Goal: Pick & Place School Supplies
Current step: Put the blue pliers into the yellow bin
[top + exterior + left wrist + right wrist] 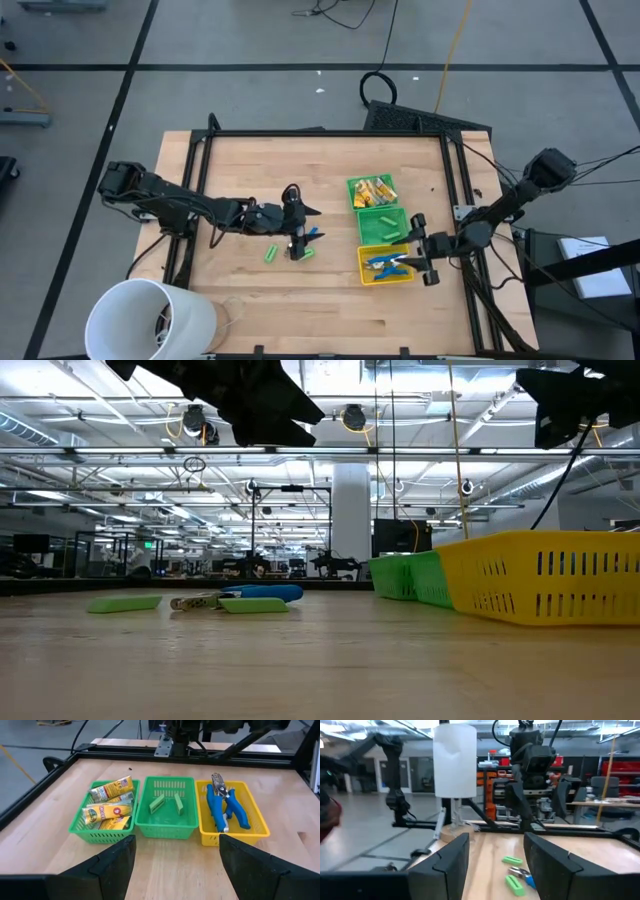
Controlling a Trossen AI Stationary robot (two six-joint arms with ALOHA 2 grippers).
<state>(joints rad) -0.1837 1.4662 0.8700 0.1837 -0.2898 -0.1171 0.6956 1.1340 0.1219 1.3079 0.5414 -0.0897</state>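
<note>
Nearest, white cup: stood at the table's near left corner, well apart from the work, apparently kept out of the way.
Loose supplies: two short green pieces and one blue-handled plier tool are left flat on the table, near its middle; they are judged still to be sorted.
Left hand: held above those loose items, fingers spread wide, nothing gripped; it is probably placed there for the next pick.
Yellow bin: set nearest in the row of three; blue plier tools are laid inside it, handles blue, jaws metal.
Right hand: poised over the yellow bin, fingers parted and empty, as fits a release.
Middle green bin: two green pieces are kept here, flat and oblong.
Far green bin: yellow-tan wrapped blocks are stacked inside, printed wrappers showing.
Sorting logic: one kind is assigned to each bin.
</note>
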